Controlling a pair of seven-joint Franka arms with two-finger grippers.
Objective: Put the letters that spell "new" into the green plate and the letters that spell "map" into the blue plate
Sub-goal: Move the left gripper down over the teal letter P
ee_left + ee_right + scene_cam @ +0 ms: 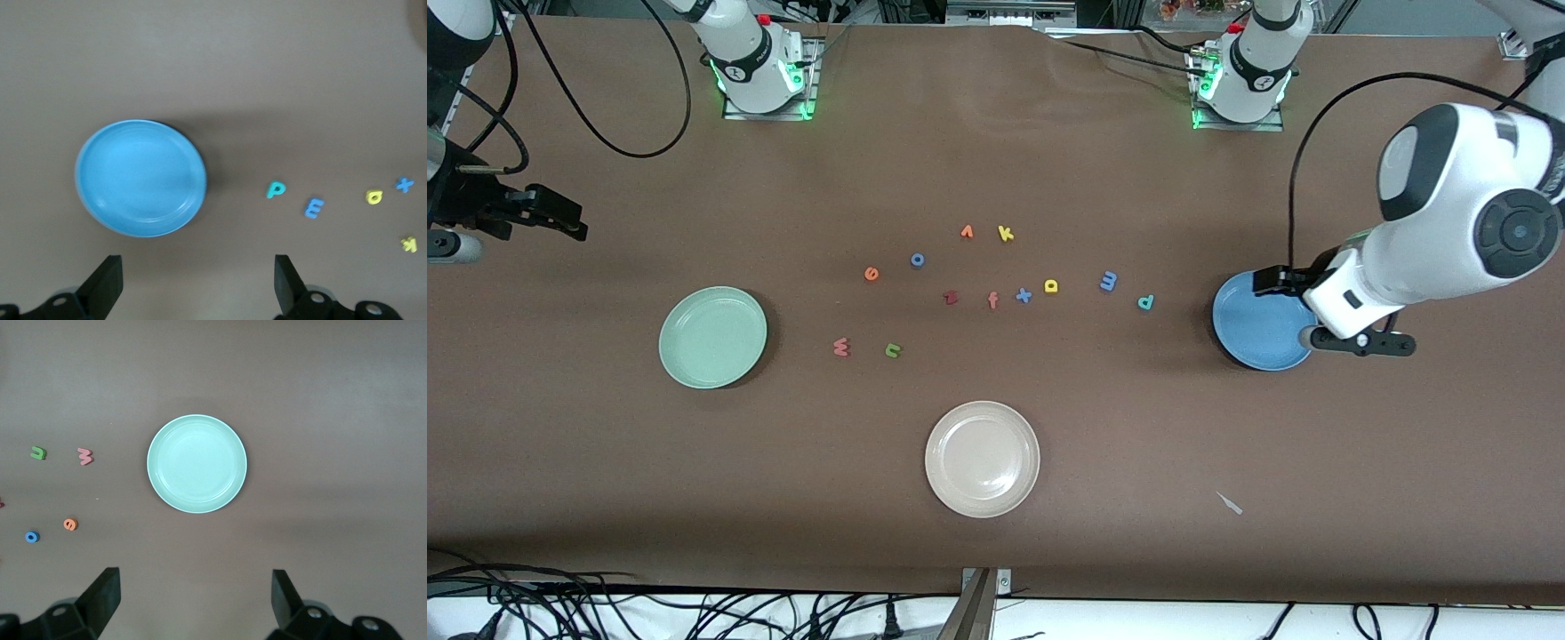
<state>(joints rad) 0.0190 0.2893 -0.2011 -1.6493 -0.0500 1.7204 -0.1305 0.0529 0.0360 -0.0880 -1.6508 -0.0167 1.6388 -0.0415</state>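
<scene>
Twelve tiny foam letters flat on the worktop between green plate (712, 337) and blue plate (1261, 322), w (841, 347), n (893, 350), e (871, 274) nearer green, m (1109, 281), p (1145, 302), a (1051, 285) nearer blue; probably light, soft, squashy, best pinched edgewise; left gripper (195, 283) over blue plate's edge, right gripper (193, 600) beside green, both apart, empty.

The front camera sits high, facing the robots' bases along its twelve o'clock edge, taking in the whole surface (1103, 462). The left wrist camera looks straight down from well above the blue plate (141, 177), its own hand (195, 283) at six o'clock. The right wrist camera looks straight down on the green plate (197, 463), its hand (193, 600) likewise. Both plates show again in the front view.
</scene>
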